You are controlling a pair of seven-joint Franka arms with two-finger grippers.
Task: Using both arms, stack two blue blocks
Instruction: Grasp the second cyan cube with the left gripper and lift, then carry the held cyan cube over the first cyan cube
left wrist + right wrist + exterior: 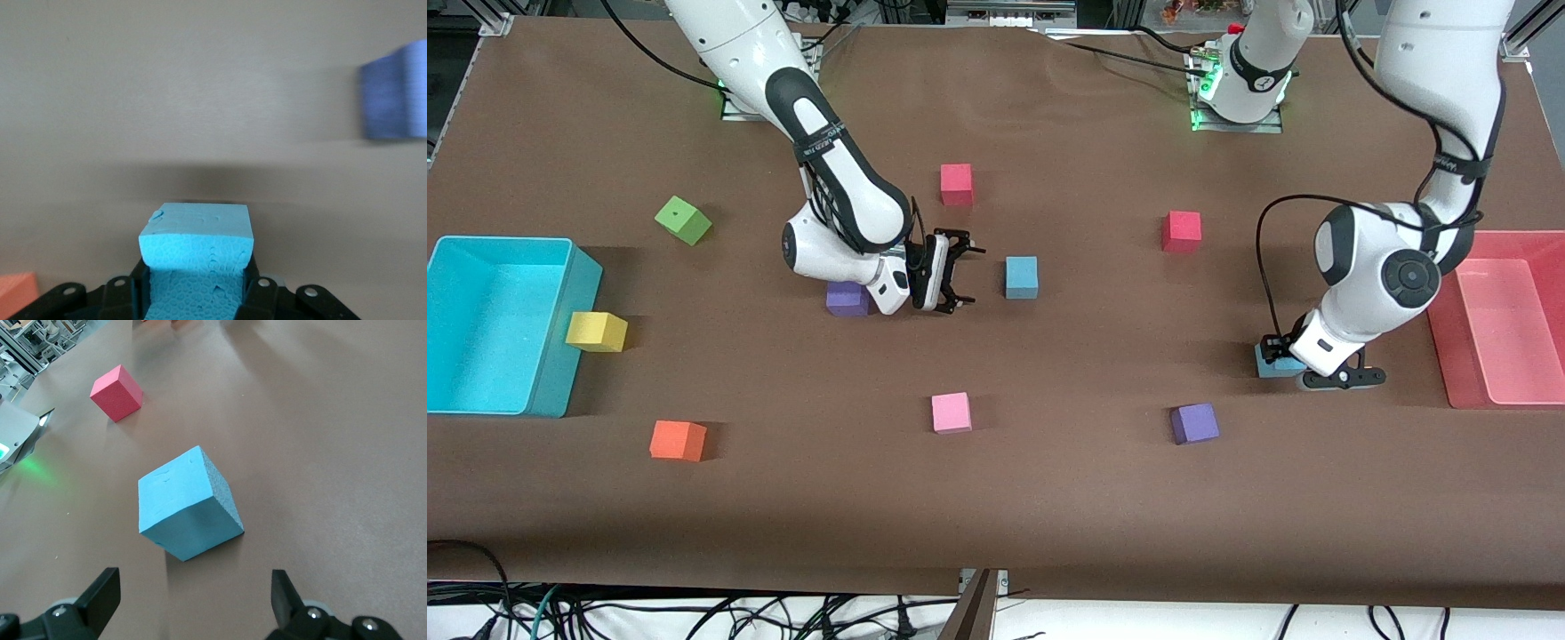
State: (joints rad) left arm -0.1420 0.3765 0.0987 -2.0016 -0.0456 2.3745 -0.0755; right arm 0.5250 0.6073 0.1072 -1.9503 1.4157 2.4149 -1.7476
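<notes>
**Left end effector** (1279,360): mine, low at the lower right of the front frame, a little above the worktop (1049,498). My fingers (260,293) are closed against the sides of one blue block (197,263), which fills the lower centre of the left wrist frame. The block is clear of the worktop.

**Right end effector** (951,271): mine, at centre-left of the front frame, over the worktop with the fingers spread wide and nothing between them. The second blue block (1021,276) sits on the worktop just beside it, toward the left arm's end, untouched.

**Step in hand**, as I judge it: first block gripped by my left, my right holding still, open, near the second block. No stack yet.

**Next move calls for**: my right either to close squarely on the free block or steady it, and my left to carry its block across, well apart as they now are, and set it flat on top with the edges aligned.

**View differences**:
- Left wrist frame: shows the grip itself, which my arm largely hides in the front frame; also a purple cube (395,93) at upper right.
- Right wrist frame: shows the free block (188,503) turned skew to my open fingers (288,597), and a red cube (117,393) at upper left.
- Front frame: alone shows the gap between the two blocks, the cyan bin (503,324) at the left edge and the red bin (1507,320) at the right edge.
</notes>
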